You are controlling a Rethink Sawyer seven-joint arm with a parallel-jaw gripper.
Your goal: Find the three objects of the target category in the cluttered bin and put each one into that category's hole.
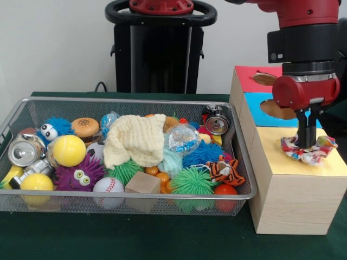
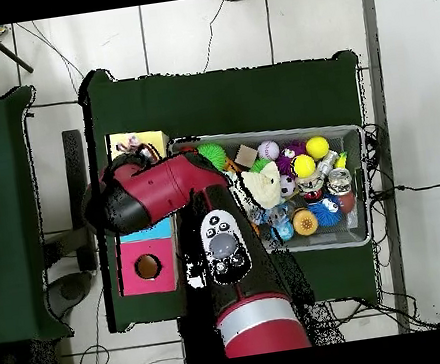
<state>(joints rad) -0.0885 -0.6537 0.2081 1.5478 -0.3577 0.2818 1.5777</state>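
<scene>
Item one, a multicoloured patterned cloth scrap (image 1: 309, 149), lies bunched on the yellow panel (image 1: 325, 165) of the wooden sorting box (image 1: 287, 200), and we see the tool (image 1: 306, 142) standing upright in its middle with its dark fingers (image 1: 301, 130) drawn narrow and pinched on the fabric. Beyond the yellow panel we list a blue panel (image 1: 255, 102) with a round hole (image 1: 277, 110) and a red panel (image 1: 246, 76) with another hole (image 1: 264, 79); in the overhead view the red arm (image 2: 155, 191) covers the middle of the box. Just beside the box stands the wire mesh bin (image 1: 241, 162) on the green-covered desk (image 1: 135, 238). Within the bin we record a cream knitted cloth (image 1: 134, 140) draped over the centre, a wooden cube (image 1: 142, 183) at the front wall, a baseball (image 1: 108, 185) beside it, a purple fuzzy toy with eyes (image 1: 81, 174), two yellow balls (image 1: 69, 150), a toy burger (image 1: 85, 128), a drink can (image 1: 24, 150) at the left, a green spiky ball (image 1: 192, 181), a tiger toy (image 1: 225, 170) and a second can (image 1: 217, 124) near the far right corner.
</scene>
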